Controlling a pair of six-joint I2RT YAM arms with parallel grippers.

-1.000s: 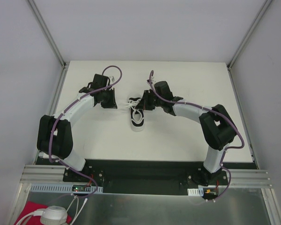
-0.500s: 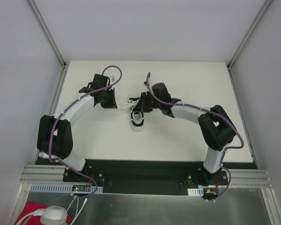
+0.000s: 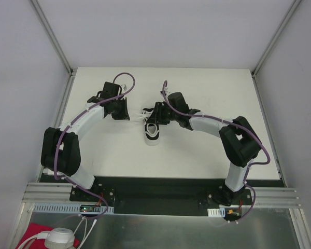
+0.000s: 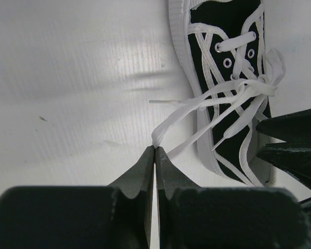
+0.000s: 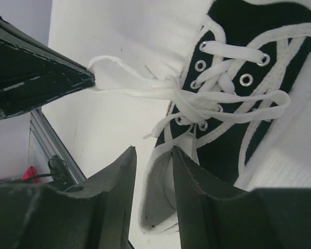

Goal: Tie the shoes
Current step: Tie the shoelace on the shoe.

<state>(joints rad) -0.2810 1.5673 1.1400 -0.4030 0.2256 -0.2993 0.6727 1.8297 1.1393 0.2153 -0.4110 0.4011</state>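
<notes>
Near the middle of the table point(image 3: 207, 98), a black shoe point(image 3: 153, 134) with white sole, toe toward 12 o'clock in the top view, heel toward 6. White laces point(image 5: 197, 101) threaded through the eyelets and gathered in a loose knot over the tongue. From the knot, one loop point(image 4: 168, 122) stretched out over the table toward 9 o'clock, ending at the left gripper point(image 4: 154, 150). Jaws there pressed together on the tip of the loop, no gap showing between them. Beside the loop, a free lace end pointing the same way, and another strand lying across the shoe's side. At 3 o'clock of the shoe, the right gripper point(image 5: 153, 155) above the heel, jaws apart, nothing gripped; through the gap, in the right wrist view, the pale lining of the heel opening. Cannot tell whether the fingers touch the heel rim. Left gripper just beside the shoe at 9 to 10 o'clock, clear of the upper. Right arm point(image 3: 212, 124) reaching in from 3 o'clock, left arm point(image 3: 85, 122) from 8 o'clock. Both gripper tips near each other, the knot between them.
</notes>
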